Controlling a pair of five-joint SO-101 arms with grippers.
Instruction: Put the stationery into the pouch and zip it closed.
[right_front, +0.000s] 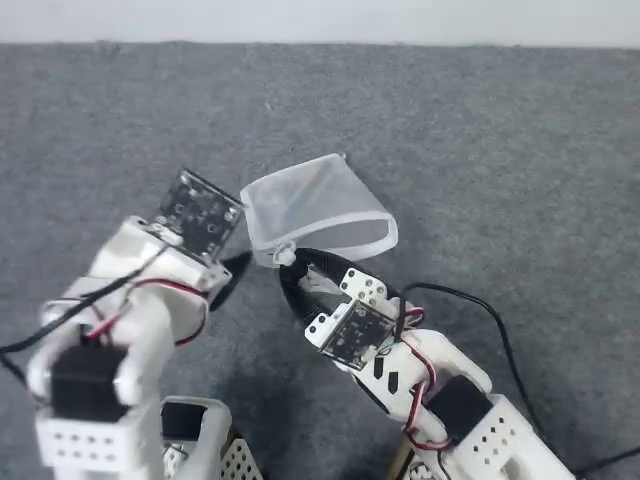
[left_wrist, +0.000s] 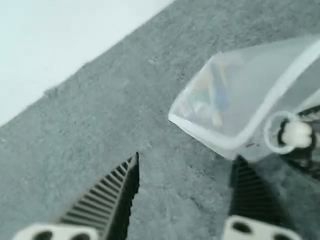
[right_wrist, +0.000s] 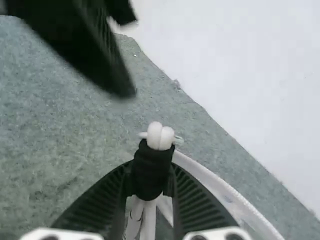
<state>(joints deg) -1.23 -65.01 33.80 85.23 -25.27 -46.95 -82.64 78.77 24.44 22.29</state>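
We list: translucent white pouch (right_front: 315, 205) held above grey felt mat (right_front: 500, 150), coloured stationery (left_wrist: 215, 95) inside. Right gripper (right_wrist: 150, 167) clamps pouch's white zip pull (right_wrist: 160, 135). Left gripper (left_wrist: 187, 165) beside pouch, jaws apart, empty.

A translucent white pouch (right_front: 315, 210) hung over the middle of the grey bench (right_front: 520, 150), its thick zip edge curving along the side nearest the arms. Blurred blue, green and yellow stationery (left_wrist: 212, 95) showed through its wall. At one corner the zip pull (right_wrist: 160, 136), a ring with a white bead, was pinched in the right tool (right_wrist: 150, 170).
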